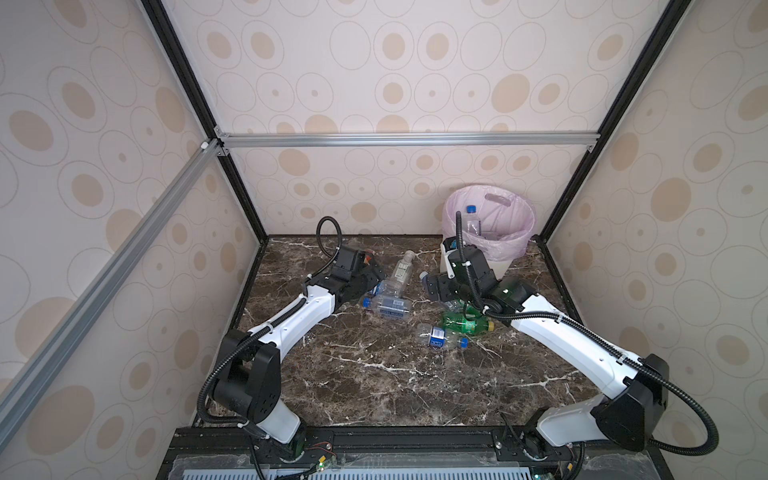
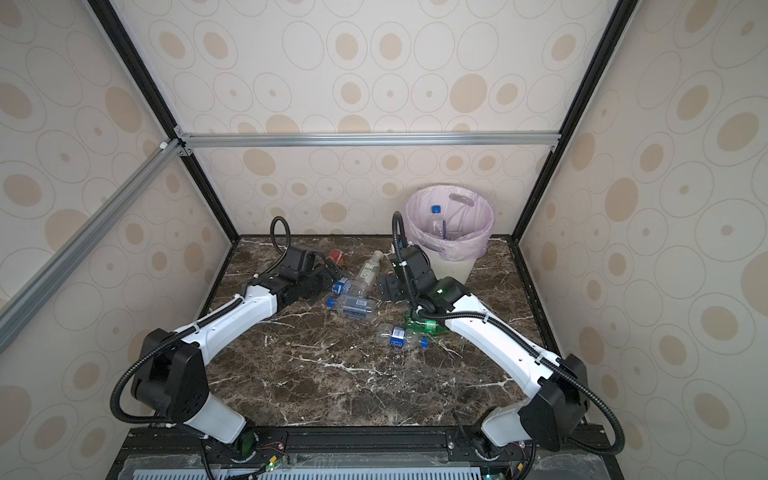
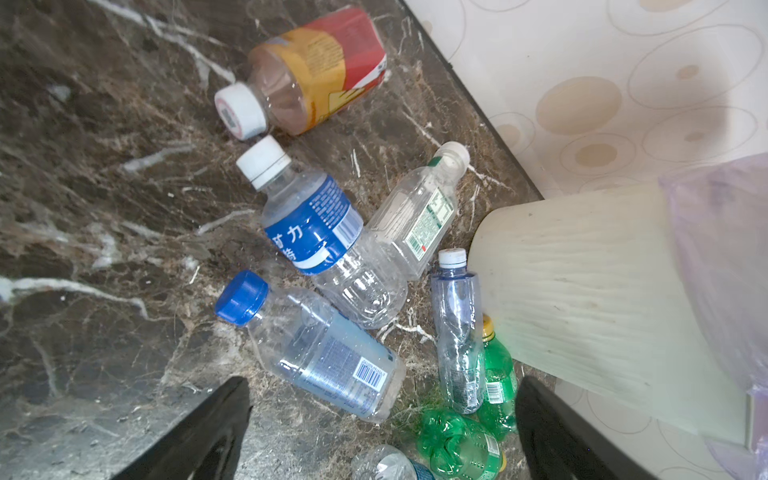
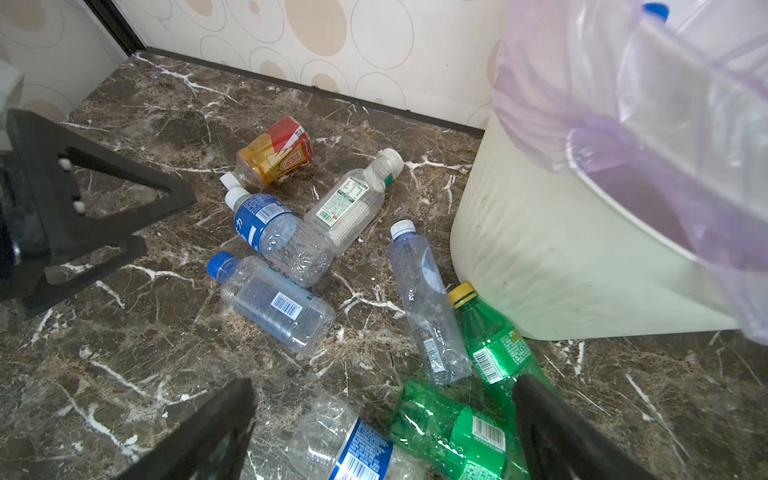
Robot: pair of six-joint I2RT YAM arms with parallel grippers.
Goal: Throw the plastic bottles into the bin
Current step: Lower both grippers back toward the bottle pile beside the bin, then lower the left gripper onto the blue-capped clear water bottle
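Note:
The cream bin [image 1: 505, 266] with its lilac bag stands at the back right of the table, and one blue-capped bottle [image 1: 473, 220] is inside it. Several plastic bottles lie on the marble in front of it: a white-capped clear one [image 1: 402, 268], a blue-capped one [image 3: 320, 349], two green ones [image 4: 453, 436], and an amber one [image 3: 316, 70] near the back wall. My left gripper [image 3: 382, 384] is open and empty just over the blue-capped bottle. My right gripper [image 4: 384, 384] is open and empty above the green bottles, beside the bin's wall [image 4: 540, 249].
The dark marble table [image 1: 374, 374] is walled in by patterned panels on three sides, with black frame posts at the back corners. The left gripper's black finger [image 4: 83, 208] juts into the right wrist view, close to the bottle cluster.

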